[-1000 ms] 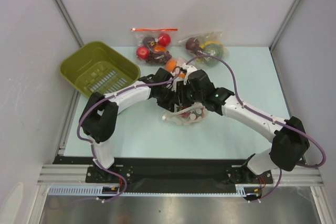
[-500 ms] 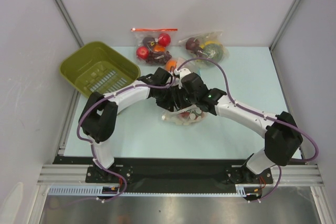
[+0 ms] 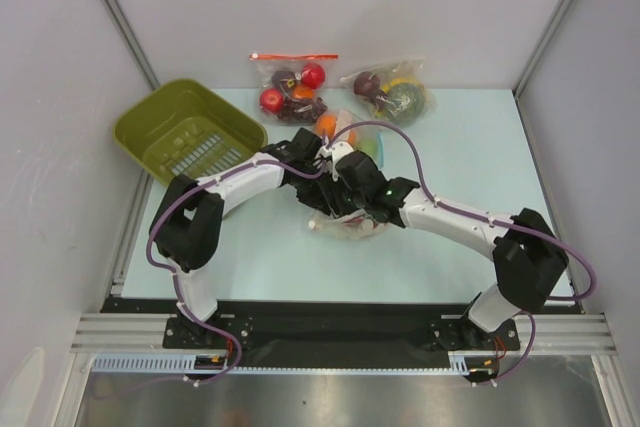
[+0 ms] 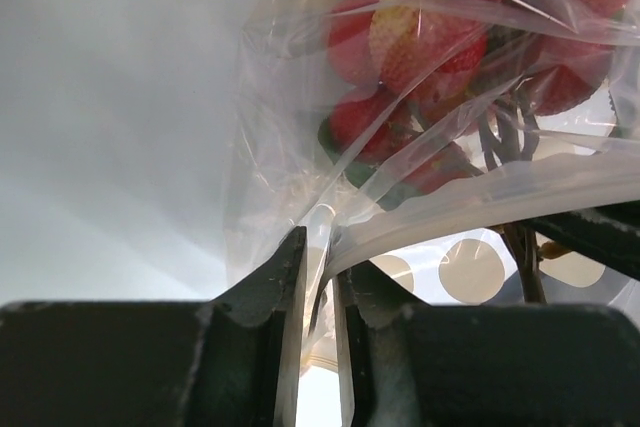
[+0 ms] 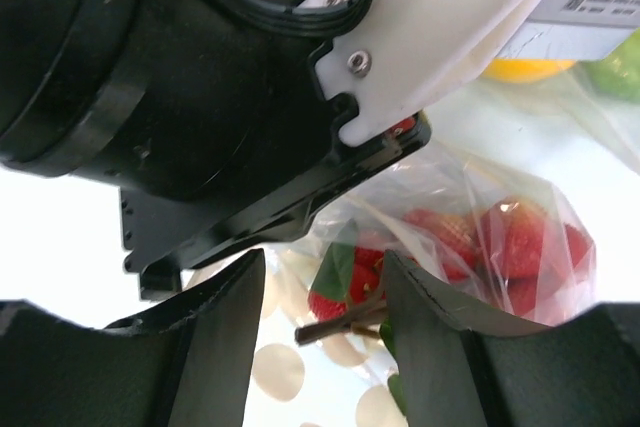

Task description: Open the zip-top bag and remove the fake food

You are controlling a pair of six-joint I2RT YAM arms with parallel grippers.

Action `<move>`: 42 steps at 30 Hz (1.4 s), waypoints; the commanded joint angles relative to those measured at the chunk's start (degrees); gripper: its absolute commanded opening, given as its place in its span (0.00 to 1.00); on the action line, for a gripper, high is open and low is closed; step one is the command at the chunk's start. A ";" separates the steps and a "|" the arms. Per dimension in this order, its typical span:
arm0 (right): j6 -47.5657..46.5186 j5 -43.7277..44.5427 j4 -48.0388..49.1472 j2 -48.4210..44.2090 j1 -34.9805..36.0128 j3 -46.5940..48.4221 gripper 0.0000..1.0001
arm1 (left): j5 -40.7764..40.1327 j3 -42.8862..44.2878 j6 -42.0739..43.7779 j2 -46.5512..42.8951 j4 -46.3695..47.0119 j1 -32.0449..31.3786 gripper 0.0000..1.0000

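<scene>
The zip-top bag [image 3: 350, 224], clear plastic with whitish spots, lies mid-table under both wrists. My left gripper [image 4: 320, 277] is shut on the bag's top edge [image 4: 440, 212], a thin fold of plastic pinched between its pads. Red strawberry-like fake food [image 4: 430, 47] with green leaves fills the bag beyond. My right gripper [image 5: 325, 297] is open right beside the left gripper's body [image 5: 200, 77]. A brown stem and the bag [image 5: 520, 197] with the fake food [image 5: 510, 237] show in its gap. In the top view both grippers' tips are hidden under the wrists.
A green basket [image 3: 185, 132] stands at the back left. A red-zip bag of round fruit [image 3: 293, 87] and another clear fruit bag [image 3: 393, 92] lie at the back. An orange ball [image 3: 325, 125] sits just behind the wrists. Walls enclose the table on three sides.
My right arm has turned and come down over the bag, and its jaws have spread wider. The left gripper has kept its pinch and barely moved.
</scene>
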 commanded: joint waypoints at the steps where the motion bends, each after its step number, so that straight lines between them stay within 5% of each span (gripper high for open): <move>1: -6.12 -0.26 0.63 3.69 3.37 -1.14 0.56 | 3.11 2.00 1.79 -1.67 3.19 -1.45 0.20; 11: -5.25 1.78 -4.20 5.28 3.63 0.27 0.51 | 2.94 1.99 1.80 -1.41 2.75 -1.45 0.21; 15: -3.75 2.74 -7.89 5.28 3.55 1.14 0.42 | 2.59 2.26 1.88 -1.23 2.66 -1.45 0.21; 27: -2.87 3.72 -19.84 1.76 4.33 10.10 0.53 | 2.67 2.08 1.88 -0.97 2.93 -1.45 0.21; 42: -4.80 -2.69 -24.24 2.81 7.32 13.54 0.54 | 3.38 0.68 1.71 -1.67 3.54 -1.45 0.24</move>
